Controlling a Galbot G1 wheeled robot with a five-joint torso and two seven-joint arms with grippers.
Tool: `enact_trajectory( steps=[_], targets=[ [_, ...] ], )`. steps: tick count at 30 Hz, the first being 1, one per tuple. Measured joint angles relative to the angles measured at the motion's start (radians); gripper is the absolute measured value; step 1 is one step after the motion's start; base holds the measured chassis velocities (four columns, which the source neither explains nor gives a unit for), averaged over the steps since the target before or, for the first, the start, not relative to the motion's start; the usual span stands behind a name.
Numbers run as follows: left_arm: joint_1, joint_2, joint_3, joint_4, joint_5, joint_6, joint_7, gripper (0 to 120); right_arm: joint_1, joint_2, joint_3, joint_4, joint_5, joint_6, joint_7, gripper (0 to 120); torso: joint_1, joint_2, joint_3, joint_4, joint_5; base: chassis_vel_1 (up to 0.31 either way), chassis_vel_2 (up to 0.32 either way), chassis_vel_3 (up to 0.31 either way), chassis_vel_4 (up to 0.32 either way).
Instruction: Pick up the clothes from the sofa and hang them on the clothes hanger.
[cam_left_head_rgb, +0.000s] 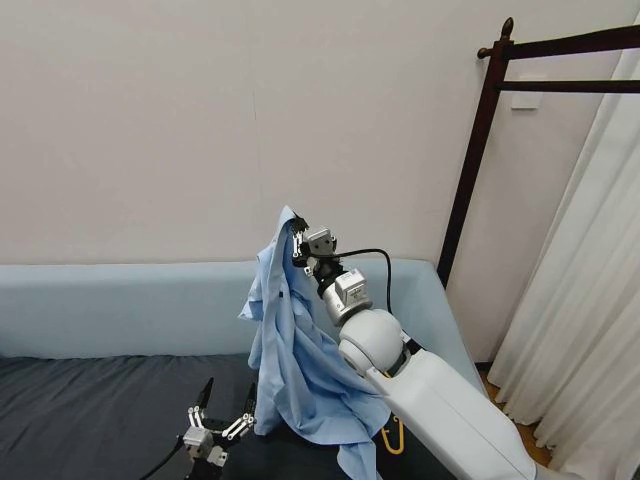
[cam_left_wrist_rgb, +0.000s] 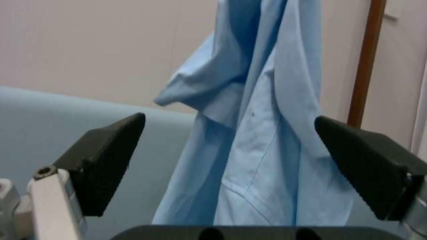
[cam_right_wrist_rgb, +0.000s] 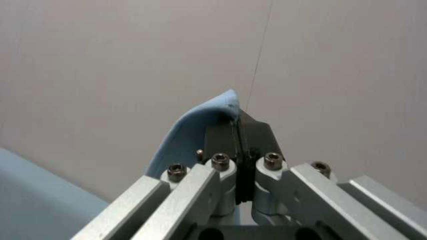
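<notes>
A plain pale wall (cam_left_head_rgb: 150, 120) stands in the background, and a thin vertical seam (cam_left_head_rgb: 253, 150) runs down it near the middle. High on its right part sits a small white plate (cam_left_head_rgb: 527, 95) (a switch or a socket, I cannot tell which). A white curtain (cam_left_head_rgb: 590, 300) hangs in long folds at the right edge, above a strip of brown floor (cam_left_head_rgb: 503, 388). Low down lies a small yellow loop (cam_left_head_rgb: 393, 441), partly hidden.

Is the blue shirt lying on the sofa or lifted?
Lifted: the shirt hangs pinched in the right gripper; left gripper sits open below.
</notes>
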Motion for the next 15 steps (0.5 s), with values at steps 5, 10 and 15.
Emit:
enact_trajectory(
  steps=[5, 10, 15],
  targets=[
    [-0.014, -0.035, 0.014, 0.041, 0.024, -0.006, 0.001, 100, -0.001, 0.002, 0.000, 0.000, 0.001, 0.000, -0.001, 0, 0.000, 0.000, 0.000, 0.0000, -0.0003, 0.000, 0.000, 0.000, 0.000],
    [-0.028, -0.066, 0.024, 0.079, 0.044, -0.012, 0.028, 100, -0.002, 0.002, 0.000, -0.002, 0.001, 0.003, -0.004, 0, 0.000, 0.000, 0.000, -0.0001, -0.0002, 0.000, 0.000, 0.000, 0.000],
    [-0.034, -0.088, 0.036, 0.106, 0.048, -0.019, 0.102, 100, -0.007, 0.002, 0.000, -0.003, 0.000, 0.006, -0.007, 0, 0.000, 0.000, 0.000, 0.0000, -0.0001, 0.000, 0.000, 0.000, 0.000]
  ],
)
